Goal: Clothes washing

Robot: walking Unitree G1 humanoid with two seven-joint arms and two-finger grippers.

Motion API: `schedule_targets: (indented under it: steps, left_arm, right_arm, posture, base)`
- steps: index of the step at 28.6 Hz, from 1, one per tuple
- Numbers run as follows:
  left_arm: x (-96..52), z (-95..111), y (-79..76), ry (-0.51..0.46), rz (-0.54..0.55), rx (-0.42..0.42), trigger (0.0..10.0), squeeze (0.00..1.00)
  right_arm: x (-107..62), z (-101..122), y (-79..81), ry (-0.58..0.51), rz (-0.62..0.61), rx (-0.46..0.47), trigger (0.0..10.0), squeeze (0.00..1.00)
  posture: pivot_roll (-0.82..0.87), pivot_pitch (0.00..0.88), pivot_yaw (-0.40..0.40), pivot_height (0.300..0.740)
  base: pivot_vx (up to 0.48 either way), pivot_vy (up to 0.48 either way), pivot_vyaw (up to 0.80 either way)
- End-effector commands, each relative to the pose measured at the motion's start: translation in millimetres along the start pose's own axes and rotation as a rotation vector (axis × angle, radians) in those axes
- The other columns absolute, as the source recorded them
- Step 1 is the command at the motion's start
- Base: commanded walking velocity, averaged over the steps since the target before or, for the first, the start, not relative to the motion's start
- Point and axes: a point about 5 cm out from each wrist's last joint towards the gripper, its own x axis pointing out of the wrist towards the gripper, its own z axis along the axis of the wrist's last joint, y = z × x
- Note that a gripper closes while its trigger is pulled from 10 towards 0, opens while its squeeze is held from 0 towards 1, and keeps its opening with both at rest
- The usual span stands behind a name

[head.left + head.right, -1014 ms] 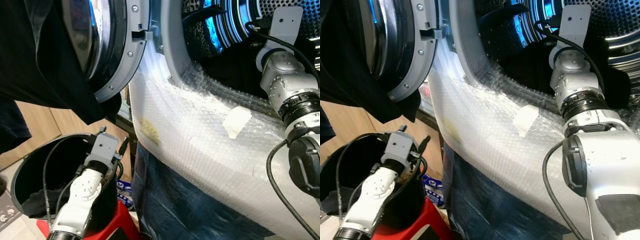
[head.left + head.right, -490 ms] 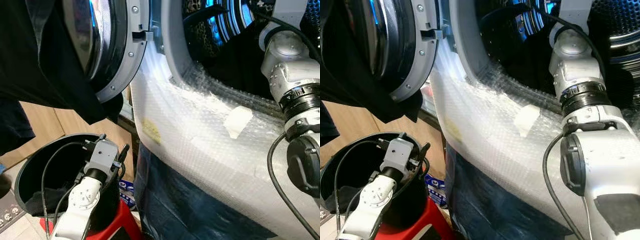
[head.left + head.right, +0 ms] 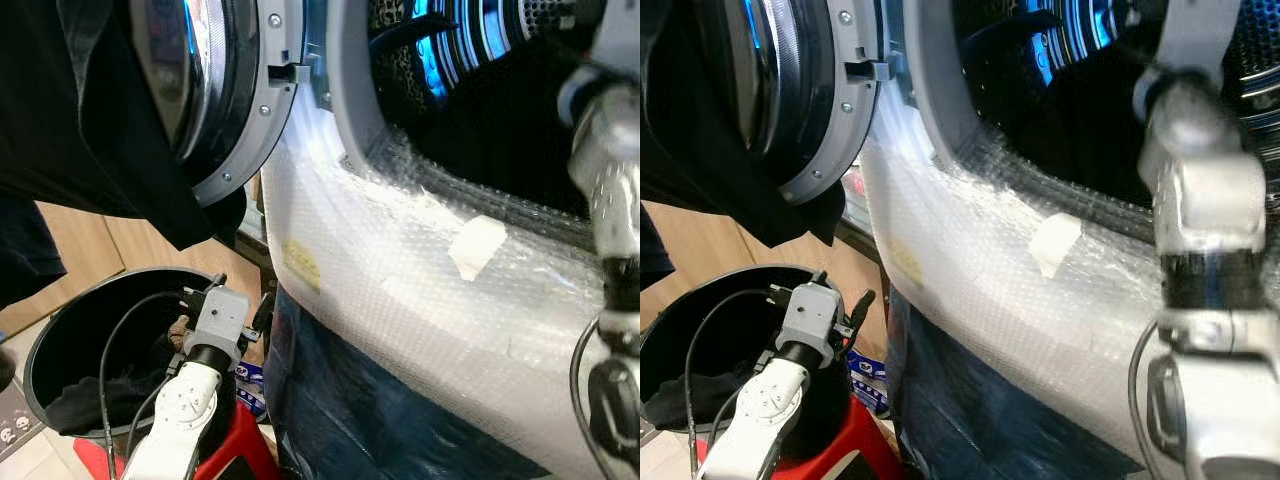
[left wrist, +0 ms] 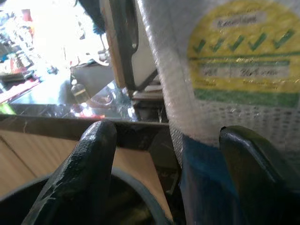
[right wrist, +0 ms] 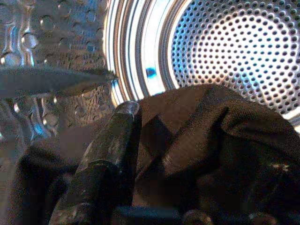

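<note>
So the right hand point(image 5: 140, 154) is deep in the washer drum point(image 5: 234, 51), one black finger point(image 5: 105, 140) pressed along a dark garment point(image 5: 211, 140). I can't tell if it's gripping or just nudging, since the other finger is hidden. To do this step well I'd push the cloth right to the back of the drum, clear of the bubble-wrapped door rim point(image 3: 420, 250) (snagging there looks like the main risk).

The left hand point(image 4: 164, 173) hovers spread wide and empty over the black laundry bin point(image 3: 60, 330), where more dark clothes point(image 3: 80, 405) sit at the bottom. Another garment point(image 3: 90, 120) drapes over the open door point(image 3: 235, 110).
</note>
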Motion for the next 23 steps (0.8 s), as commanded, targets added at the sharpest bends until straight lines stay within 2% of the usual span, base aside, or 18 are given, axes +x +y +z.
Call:
schedule_targets:
  steps: [1,5,9,14,16,18,23]
  left_arm:
    - [-2.0,0,5.5,0.007,0.027,-0.006,10.0,0.00]
    - [-1.7,-1,8.2,0.012,0.028,-0.002,10.0,0.00]
    - [0.8,1,7.2,0.011,0.027,-0.001,10.0,0.00]
    - [1.8,3,4.7,0.004,0.017,0.003,10.0,0.00]
    - [1.1,3,4.8,0.004,0.017,0.002,10.0,0.00]
    - [-1.4,1,4.8,0.014,0.013,0.007,10.0,0.00]
    - [-2.4,1,7.1,0.017,0.012,0.013,10.0,0.00]
  right_arm:
    - [-9.4,15,-2.9,-0.050,0.005,0.021,10.0,0.00]
    - [-22.5,12,-7.9,-0.018,0.013,0.004,10.0,0.00]
    - [-28.2,6,-14.2,0.039,-0.006,-0.022,10.0,0.00]
    - [-37.5,5,-9.3,0.062,0.074,0.070,10.0,0.00]
    - [-41.8,4,-8.0,0.063,0.072,0.071,10.0,0.00]
    - [-47.5,0,-14.1,0.087,0.046,0.000,10.0,0.00]
    - [-57.8,-4,-28.0,0.127,0.035,-0.023,10.0,0.00]
  posture:
    - [0.02,0.006,-0.078,0.740]
    - [0.01,0.004,-0.077,0.740]
    - [0.01,0.000,-0.076,0.740]
    - [0.01,0.011,-0.072,0.740]
    - [0.00,0.020,-0.070,0.740]
    - [0.00,0.029,-0.067,0.740]
    - [0.00,0.036,-0.063,0.740]
  base:
    - [0.000,0.000,0.00]
    - [0.000,0.000,0.00]
    - [0.000,0.000,0.00]
    - [0.000,0.000,0.00]
    - [0.000,0.000,0.00]
    - [0.000,0.000,0.00]
    - [0.000,0.000,0.00]
